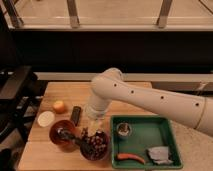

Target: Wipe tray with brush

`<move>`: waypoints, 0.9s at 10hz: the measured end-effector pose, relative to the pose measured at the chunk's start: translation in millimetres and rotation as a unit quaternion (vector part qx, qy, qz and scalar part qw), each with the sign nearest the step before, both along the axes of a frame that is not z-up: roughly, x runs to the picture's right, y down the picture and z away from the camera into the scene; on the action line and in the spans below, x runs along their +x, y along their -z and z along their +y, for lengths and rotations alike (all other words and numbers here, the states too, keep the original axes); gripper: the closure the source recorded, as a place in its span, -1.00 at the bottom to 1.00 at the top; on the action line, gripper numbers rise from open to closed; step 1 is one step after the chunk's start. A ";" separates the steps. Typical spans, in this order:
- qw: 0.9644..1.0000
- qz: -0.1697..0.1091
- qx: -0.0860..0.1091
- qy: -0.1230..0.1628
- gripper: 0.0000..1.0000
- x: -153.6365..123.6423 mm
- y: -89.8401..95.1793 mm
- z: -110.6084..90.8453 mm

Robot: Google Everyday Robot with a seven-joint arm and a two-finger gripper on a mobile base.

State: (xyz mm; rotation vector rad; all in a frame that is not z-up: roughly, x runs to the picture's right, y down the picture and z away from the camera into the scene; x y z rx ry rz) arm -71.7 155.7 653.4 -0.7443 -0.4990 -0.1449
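Observation:
The green tray (170, 134) lies at the front right of the wooden table. It holds a small metal cup (124, 129), an orange carrot (130, 158) and a grey cloth (159, 154). A slim dark brush (74, 140) lies slanted across the two orange-brown bowls to the left of the tray. My gripper (93, 125) hangs from the white arm (145, 97). It points down just left of the tray's left rim, above the right bowl and close to the brush's handle.
One bowl (60, 129) sits at the front left. A second bowl (96, 146) holds dark red pieces. A short black block (76, 115), an orange fruit (59, 106) and a white disc (46, 118) lie behind them. A dark chair (17, 92) stands at the left.

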 end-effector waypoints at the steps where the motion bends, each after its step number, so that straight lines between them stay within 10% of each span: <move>1: 1.000 -0.015 -0.003 -0.012 -0.30 -9.0 -2.1 0.4; 9: 0.995 -0.087 -0.032 -0.034 -0.30 -89.5 -22.4 13.8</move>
